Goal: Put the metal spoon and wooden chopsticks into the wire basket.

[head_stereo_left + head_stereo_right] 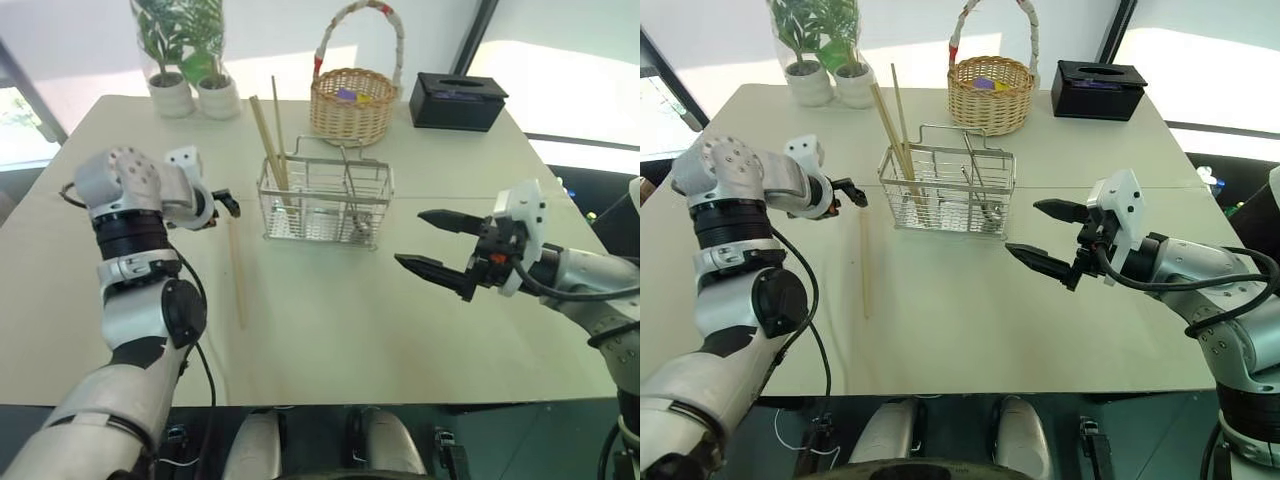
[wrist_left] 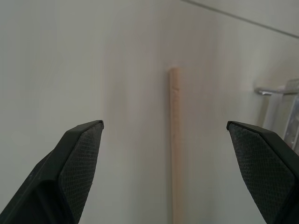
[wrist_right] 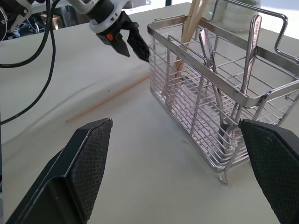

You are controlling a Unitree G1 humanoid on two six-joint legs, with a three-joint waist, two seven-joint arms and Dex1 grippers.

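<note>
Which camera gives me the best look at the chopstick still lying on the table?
The left wrist view: the loose chopstick lies centred between the open left end effector fingers. Both eye views show its whole length beside the wire basket; the right wrist view shows it obliquely.

Both head views look forward and down from above the pale cream bench (image 1: 400,330), taking in its whole top from slightly offset positions. The left wrist view sits very near the surface, facing down between its own two black fingers at a single thin pale wooden chopstick (image 2: 174,149) lying flat. The right wrist view looks nearly level across the bench at the rectangular silver wire-mesh basket (image 3: 219,98), close by. All views share that loose chopstick, and all show at least part of the basket.
</note>
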